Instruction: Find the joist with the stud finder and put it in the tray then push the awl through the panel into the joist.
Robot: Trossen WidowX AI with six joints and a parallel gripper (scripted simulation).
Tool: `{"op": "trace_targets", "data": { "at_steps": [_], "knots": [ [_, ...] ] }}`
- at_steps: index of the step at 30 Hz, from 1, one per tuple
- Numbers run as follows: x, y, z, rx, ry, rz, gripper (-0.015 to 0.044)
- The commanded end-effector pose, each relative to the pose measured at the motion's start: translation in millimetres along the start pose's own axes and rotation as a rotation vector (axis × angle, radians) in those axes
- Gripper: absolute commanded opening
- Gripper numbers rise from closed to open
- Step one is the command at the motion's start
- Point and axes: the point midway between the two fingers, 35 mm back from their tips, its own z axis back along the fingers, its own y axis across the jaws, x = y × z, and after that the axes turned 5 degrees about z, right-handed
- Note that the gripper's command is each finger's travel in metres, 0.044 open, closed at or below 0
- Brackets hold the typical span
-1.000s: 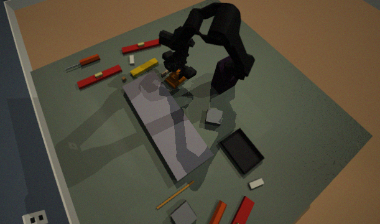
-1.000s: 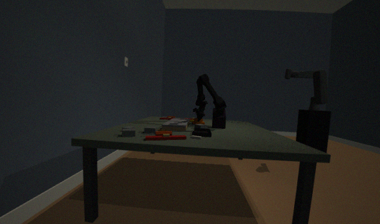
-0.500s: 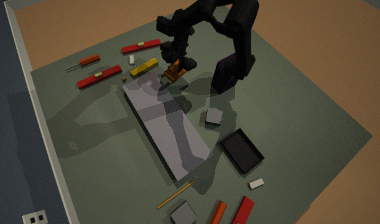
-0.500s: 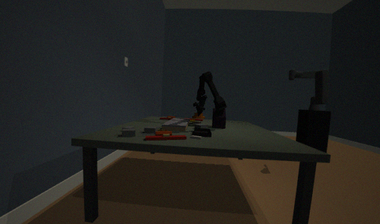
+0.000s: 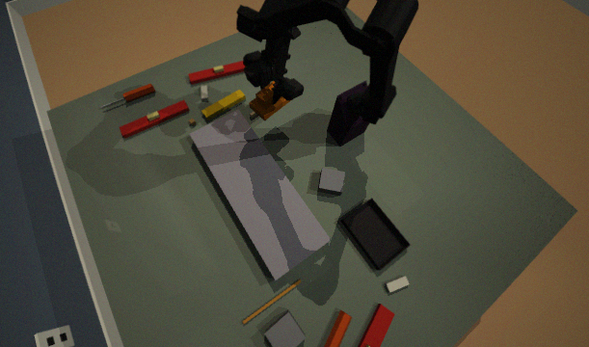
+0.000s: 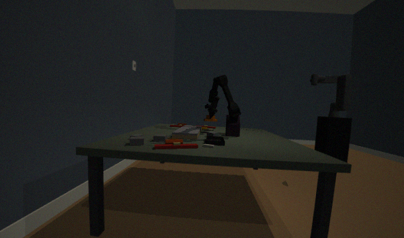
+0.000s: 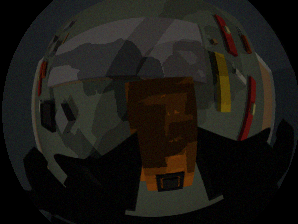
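Observation:
The orange stud finder (image 5: 270, 107) (image 6: 210, 118) (image 7: 162, 107) is held in my gripper (image 5: 276, 96) (image 7: 165, 130), which is shut on it. It hangs above the table beside the far end of the pale floor panel (image 5: 231, 185) (image 6: 186, 133) (image 7: 175, 35), clear of the table in the exterior view. The panel lies flat, and arm shadows cross it. The black tray (image 5: 394, 256) (image 6: 215, 143) is empty, to the right of the panel's near end. A tool with an orange handle (image 5: 139, 93) (image 7: 246, 44) and thin metal shaft, apparently the awl, lies at the far left.
A yellow block (image 5: 223, 104) (image 7: 221, 82) and red levels (image 5: 154, 120) (image 5: 217, 72) lie near the panel's far end. A grey block (image 5: 332, 180) sits between panel and tray. A pencil (image 5: 272, 301), another grey block (image 5: 284, 333) and a white block (image 5: 397, 284) lie near the front.

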Motion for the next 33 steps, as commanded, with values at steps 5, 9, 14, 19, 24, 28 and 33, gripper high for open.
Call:
{"op": "trace_targets", "data": {
  "at_steps": [5,9,14,19,24,28,33],
  "knots": [
    [34.2,-25.3,1.2,-0.026,-0.002,-0.039,0.0],
    [51.5,-35.2,-0.7,-0.034,-0.001,-0.061,0.0],
    [74.1,-45.8,-4.2,-0.043,-0.002,-0.087,0.0],
    [97.4,-54.3,-8.9,-0.049,-0.004,-0.113,0.0],
    [121.2,-60.5,-14.9,-0.052,-0.008,-0.138,0.0],
    [140.5,-63.9,-20.6,-0.053,-0.011,-0.158,0.0],
    [152.6,-65.3,-24.5,-0.052,-0.014,-0.17,0.0]
  ]
}}
